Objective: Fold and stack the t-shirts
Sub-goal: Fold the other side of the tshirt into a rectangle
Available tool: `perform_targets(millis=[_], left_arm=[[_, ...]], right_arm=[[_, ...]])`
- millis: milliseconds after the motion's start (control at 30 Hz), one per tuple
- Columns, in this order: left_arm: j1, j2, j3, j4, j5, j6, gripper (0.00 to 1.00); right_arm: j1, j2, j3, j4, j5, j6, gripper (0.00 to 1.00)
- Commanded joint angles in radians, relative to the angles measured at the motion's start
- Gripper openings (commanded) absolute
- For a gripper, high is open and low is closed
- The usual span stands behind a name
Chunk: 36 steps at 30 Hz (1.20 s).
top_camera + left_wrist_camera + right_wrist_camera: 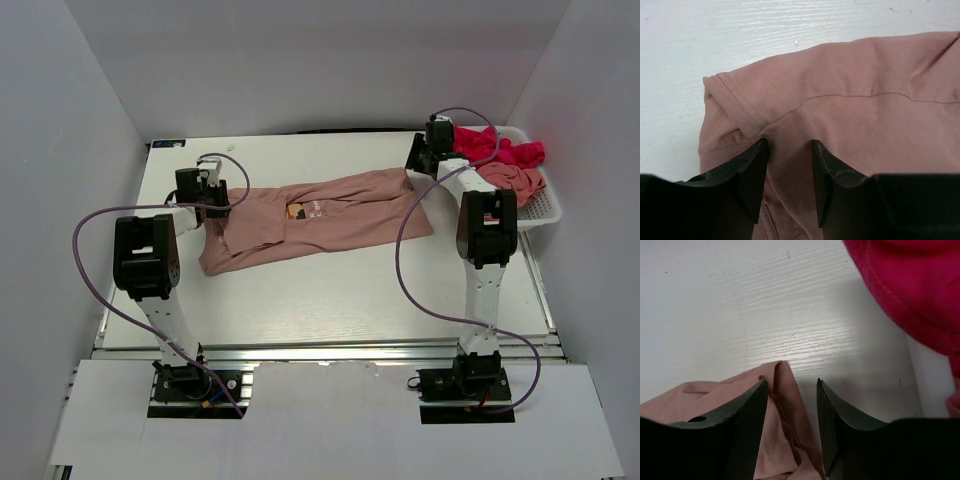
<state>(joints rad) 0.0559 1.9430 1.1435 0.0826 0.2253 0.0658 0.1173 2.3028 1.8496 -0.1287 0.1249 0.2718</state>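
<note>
Status, biggest first:

- Surface (300, 300): no folded stack on it anywhere we can see. We'd call the task early.
- Pink shirt (330, 215): the only shirt out. It lies stretched left to right across the far half of the surface as a long narrow band, rumpled at the left end. It may have a lengthwise fold in already, but we can't confirm that from above. It is not a finished fold.
- Basket (545, 205): at the far right edge, not emptied.
- Magenta shirt (515, 152): bunched in the basket, spilling over the rim near the right arm.
- Second pink shirt (515, 180): crumpled in the basket just beside the magenta one. Anything under them is hidden.
- Left claw (788, 145): spread, low over the pink shirt's left end just beside the sleeve hem (737, 102), cloth showing in the gap. Not pinching.
- Right claw (792, 385): spread, at the shirt's right end, with a corner of pink cloth partly between the fingers. Not clamped.
- Print (305, 210): small, face up, near mid-shirt.

Left to do, as we read it: finish folding this shirt, place it, then fold at least the two in the basket.
</note>
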Motion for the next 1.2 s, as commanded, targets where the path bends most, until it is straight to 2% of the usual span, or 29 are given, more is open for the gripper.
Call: perform_targets(millis=[0, 133, 500, 600, 767, 933, 1167], left_arm=[[-0.002, -0.059, 0.015, 0.005, 0.023, -0.008, 0.50], [-0.002, -0.053, 0.022, 0.000, 0.017, -0.004, 0.50], [-0.004, -0.018, 0.047, -0.006, 0.029, -0.015, 0.50], [-0.002, -0.012, 0.058, -0.006, 0.029, -0.020, 0.50], [-0.002, -0.015, 0.062, -0.012, 0.031, -0.017, 0.49], [-0.002, -0.026, 0.053, -0.012, 0.019, -0.011, 0.49], [-0.002, -0.033, 0.044, -0.012, 0.019, -0.007, 0.49]], right_arm=[[0.001, -0.017, 0.040, -0.018, -0.059, 0.017, 0.48], [0.004, -0.014, 0.013, 0.009, -0.096, 0.032, 0.43], [0.013, 0.067, 0.111, -0.058, -0.160, 0.032, 0.42], [0.018, 0.067, 0.100, -0.060, -0.171, 0.038, 0.30], [0.022, 0.066, 0.074, -0.061, -0.179, 0.035, 0.00], [0.021, 0.058, 0.069, -0.042, -0.133, 0.024, 0.00], [0.018, 0.037, 0.066, 0.037, 0.048, -0.036, 0.00]])
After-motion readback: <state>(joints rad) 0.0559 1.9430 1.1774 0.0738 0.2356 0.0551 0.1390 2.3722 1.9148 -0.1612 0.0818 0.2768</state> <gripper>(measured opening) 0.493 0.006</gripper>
